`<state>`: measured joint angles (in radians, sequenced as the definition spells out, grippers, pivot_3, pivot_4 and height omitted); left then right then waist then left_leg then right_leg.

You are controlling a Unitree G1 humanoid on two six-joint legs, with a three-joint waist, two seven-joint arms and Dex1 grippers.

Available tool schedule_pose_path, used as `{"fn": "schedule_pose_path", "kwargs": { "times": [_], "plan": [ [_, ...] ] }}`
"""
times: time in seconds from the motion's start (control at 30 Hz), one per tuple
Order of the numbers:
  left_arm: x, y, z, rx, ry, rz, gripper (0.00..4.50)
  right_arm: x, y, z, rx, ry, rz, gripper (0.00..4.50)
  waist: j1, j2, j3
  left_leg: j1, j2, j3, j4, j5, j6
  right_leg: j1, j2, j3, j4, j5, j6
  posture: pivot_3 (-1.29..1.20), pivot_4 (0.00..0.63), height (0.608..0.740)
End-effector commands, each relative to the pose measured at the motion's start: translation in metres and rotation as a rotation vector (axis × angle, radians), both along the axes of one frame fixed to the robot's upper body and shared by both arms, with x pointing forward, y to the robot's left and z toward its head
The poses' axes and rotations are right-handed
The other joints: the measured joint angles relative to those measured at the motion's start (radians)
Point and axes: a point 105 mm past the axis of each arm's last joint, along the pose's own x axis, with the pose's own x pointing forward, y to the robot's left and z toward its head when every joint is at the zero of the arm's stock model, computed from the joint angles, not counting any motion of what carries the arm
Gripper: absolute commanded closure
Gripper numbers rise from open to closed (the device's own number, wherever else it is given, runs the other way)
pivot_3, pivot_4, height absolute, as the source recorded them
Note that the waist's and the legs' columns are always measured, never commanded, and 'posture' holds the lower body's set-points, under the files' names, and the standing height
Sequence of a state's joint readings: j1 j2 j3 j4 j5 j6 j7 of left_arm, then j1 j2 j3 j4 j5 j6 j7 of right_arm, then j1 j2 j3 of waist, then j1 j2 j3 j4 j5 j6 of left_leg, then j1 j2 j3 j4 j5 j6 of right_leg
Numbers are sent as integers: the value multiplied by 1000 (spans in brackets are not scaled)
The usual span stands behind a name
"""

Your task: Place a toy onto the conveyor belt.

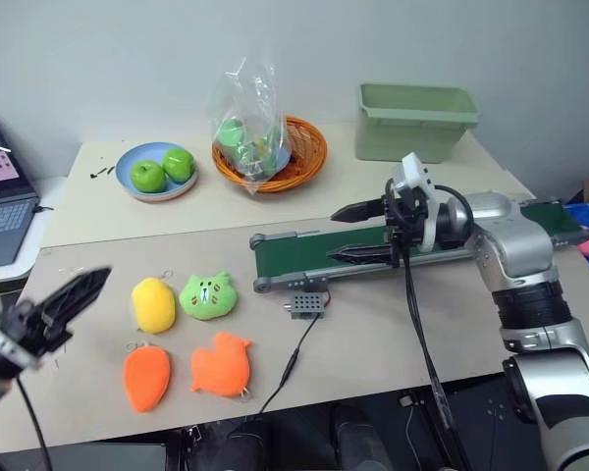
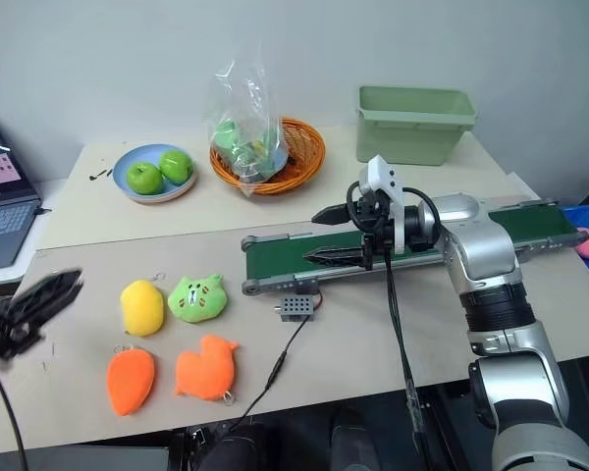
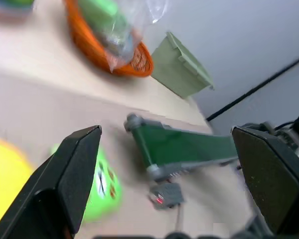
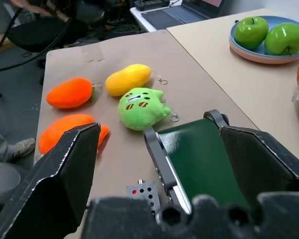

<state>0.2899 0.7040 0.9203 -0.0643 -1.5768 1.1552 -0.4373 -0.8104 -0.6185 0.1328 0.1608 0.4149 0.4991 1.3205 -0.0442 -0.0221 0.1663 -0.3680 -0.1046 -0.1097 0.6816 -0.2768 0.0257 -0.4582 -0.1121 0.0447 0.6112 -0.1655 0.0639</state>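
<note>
L to R: left gripper (image 1: 64, 304) sits at the table's near-left corner, jaws spread wide, empty, pointing toward the plush cluster. Next over, 4 plushes in a 2x2 block: yellow oval plush (image 1: 154, 303) and green plush (image 1: 208, 294) at the back, the toy (image 1: 146, 377) front-left, flat orange duck plush (image 1: 221, 363) just beside it. Toy lies flat on the table, face marks not visible from here, small ring/loop at its top end. Then the conveyor belt (image 1: 304, 256), nothing on it, small grey box (image 1: 307, 303) hanging off its near-left end on a wire. Right gripper (image 1: 358, 232) hovers over the belt's left part, jaws wide apart, holding nothing.

Handling, my guess: toy looks light, soft, squashy, fuzzy so not slippery, not fragile. Pinch across the plump middle, short axis; expect compression before the grip firms up. Approach from the outer side, since the duck crowds the other flank.
</note>
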Motion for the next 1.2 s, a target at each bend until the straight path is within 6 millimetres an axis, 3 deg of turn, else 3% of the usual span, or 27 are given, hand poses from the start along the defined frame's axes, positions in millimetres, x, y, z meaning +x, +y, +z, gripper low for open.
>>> {"fn": "schedule_pose_path", "kwargs": {
  "times": [0.03, 0.13, 0.3, 0.77, 0.93, 1.03, 1.2],
  "plan": [
    [-18, 44, -11, -66, 14, 212, 63, -3, 4, 9, 7, -45, 36, 0, 3, 0, 0, 0, 1, 0, 0, 0, -1, 0, 1, -1, 0, 0, -1, 0, 150, 740],
    [-31, 46, -30, -138, 53, 247, 63, -1, 3, 8, 1, -48, 31, 0, 9, 0, 0, 1, 2, 0, -1, 1, -2, 1, 1, -2, 0, 1, -4, 0, 150, 740],
    [-32, 25, -65, -119, 166, 189, 63, 0, 1, 11, -10, -57, 22, 0, 14, 0, 0, 1, 2, 1, -1, 1, -1, 2, 0, -1, -1, 1, -4, 0, 150, 740],
    [-7, -9, -102, -132, 243, 87, 63, 0, -11, 15, -41, -86, -34, 0, 22, 0, 0, 1, 3, 2, -1, 1, -1, 1, 1, -1, -1, 1, -5, 0, 150, 740],
    [-12, -21, -123, -125, 334, 29, 63, 1, -13, 12, -49, -94, -50, 0, 23, 0, 0, 1, 3, 2, -1, 1, -1, 1, 1, -1, -1, 1, -5, 0, 150, 740],
    [-14, -23, -128, -124, 354, 5, 733, 2, -13, 12, -48, -101, -61, 0, 24, 1, -1, 1, 3, 2, -1, 1, -1, 1, 1, -1, -1, 1, -5, 0, 150, 740],
    [-14, -23, -127, -127, 345, -13, 2630, 1, -13, 11, -45, -102, -68, 0, 24, 1, -1, 1, 3, 2, -1, 1, -1, 1, 1, -1, -1, 1, -5, 0, 150, 740]
  ]
}}
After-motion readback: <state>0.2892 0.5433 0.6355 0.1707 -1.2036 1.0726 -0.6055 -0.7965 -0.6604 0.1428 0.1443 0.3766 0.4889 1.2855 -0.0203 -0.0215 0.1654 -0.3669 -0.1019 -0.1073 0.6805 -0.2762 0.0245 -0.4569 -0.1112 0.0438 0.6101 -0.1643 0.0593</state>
